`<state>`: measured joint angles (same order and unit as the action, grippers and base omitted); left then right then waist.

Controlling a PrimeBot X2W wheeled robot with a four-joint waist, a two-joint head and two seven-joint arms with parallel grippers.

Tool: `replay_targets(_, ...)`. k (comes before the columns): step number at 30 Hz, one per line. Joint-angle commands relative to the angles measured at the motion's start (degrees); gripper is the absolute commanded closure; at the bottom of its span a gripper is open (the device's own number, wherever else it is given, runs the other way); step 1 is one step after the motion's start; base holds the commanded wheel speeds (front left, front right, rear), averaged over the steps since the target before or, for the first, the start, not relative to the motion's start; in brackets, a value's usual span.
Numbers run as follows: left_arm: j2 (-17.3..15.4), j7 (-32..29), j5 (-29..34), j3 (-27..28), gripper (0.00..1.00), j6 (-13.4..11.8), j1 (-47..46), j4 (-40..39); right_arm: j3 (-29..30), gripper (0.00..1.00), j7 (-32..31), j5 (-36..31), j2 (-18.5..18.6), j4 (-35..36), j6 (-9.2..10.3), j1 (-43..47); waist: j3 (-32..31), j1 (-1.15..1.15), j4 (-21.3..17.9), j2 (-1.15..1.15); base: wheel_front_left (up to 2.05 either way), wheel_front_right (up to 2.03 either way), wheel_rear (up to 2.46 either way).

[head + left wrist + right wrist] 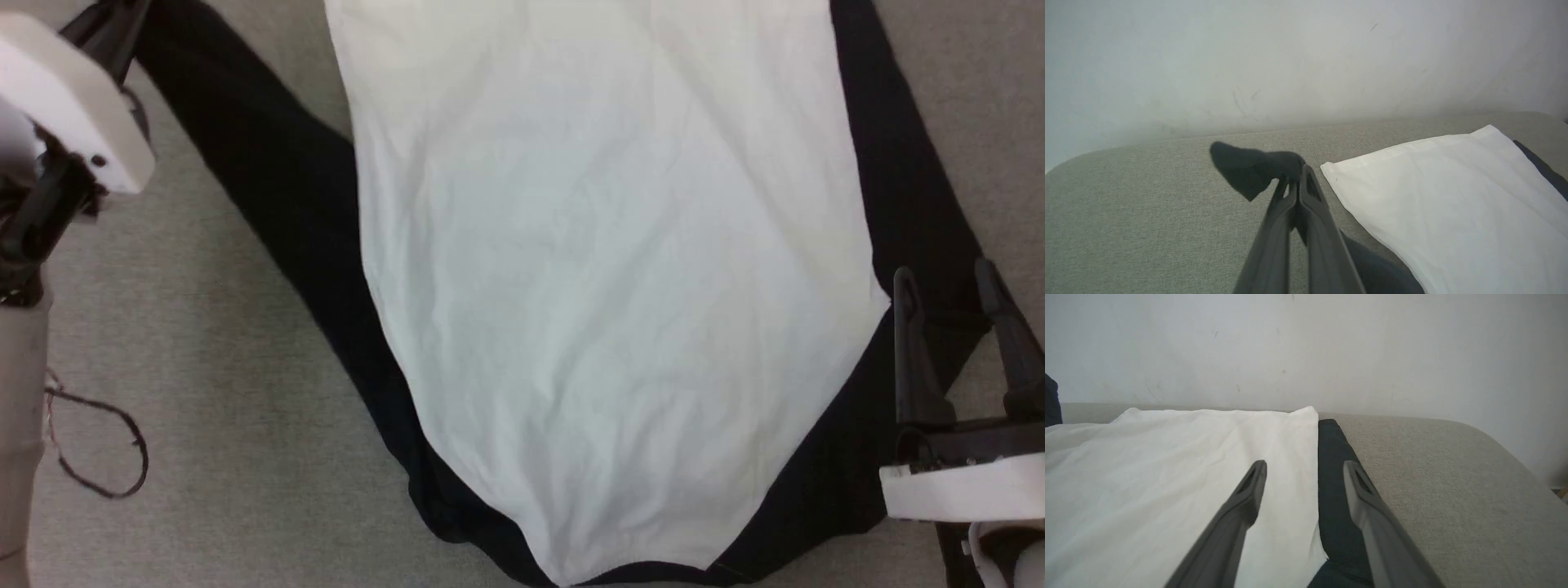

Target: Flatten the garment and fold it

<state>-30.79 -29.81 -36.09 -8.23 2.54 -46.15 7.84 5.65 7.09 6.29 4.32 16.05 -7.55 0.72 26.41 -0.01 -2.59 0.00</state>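
The garment (604,286) lies spread on the grey worktop (204,392), its white body nearly smooth and the black sleeves angled out to either side. The left gripper (1296,179) has its jaws clamped on the end of the left sleeve (1245,167). The right gripper (945,278) hovers over the right sleeve (906,180), jaws apart. A hard pull on the pinched sleeve could drag and rumple the body, or the small bite of cloth could slip free.

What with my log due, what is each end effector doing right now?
Left end effector: closed on the garment's black sleeve end.
Right end effector: open, holding nothing.
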Motion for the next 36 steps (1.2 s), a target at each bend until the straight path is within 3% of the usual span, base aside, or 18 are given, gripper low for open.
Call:
replay_targets(1, -0.7, 0.2, -0.7, 1.0, 1.00, 0.0, 1.6, -1.0, 0.2, 0.00, -0.2, -0.5, -0.3, 0.0, 0.06, 0.9, -6.6, 0.01, 1.7, 0.00, 0.00, 0.00, 0.00)
replay_targets(18, -4.8, 1.9, -7.6, 12.8, 1.00, -3.0, 21.7, -11.5, 0.5, 0.00, -2.2, -0.3, -1.4, 1.0, 0.06, 6.5, -16.8, 0.01, 5.3, 0.00, 0.00, 0.00, 0.00)
replay_targets(26, -5.5, 3.5, -10.2, 19.5, 1.00, -3.9, 31.2, -15.0, 2.0, 0.00, -2.6, 0.6, -1.4, 1.7, 0.06, 8.0, -18.8, 0.01, 5.7, 0.00, 0.00, 0.00, 0.00)
replay_targets(36, -6.1, 4.4, -11.9, 24.4, 1.00, -4.2, 36.6, -17.2, 1.9, 0.00, -2.7, 1.3, -1.4, 1.6, 0.06, 8.4, -20.2, 0.01, 5.2, 0.00, 0.00, 0.00, 0.00)
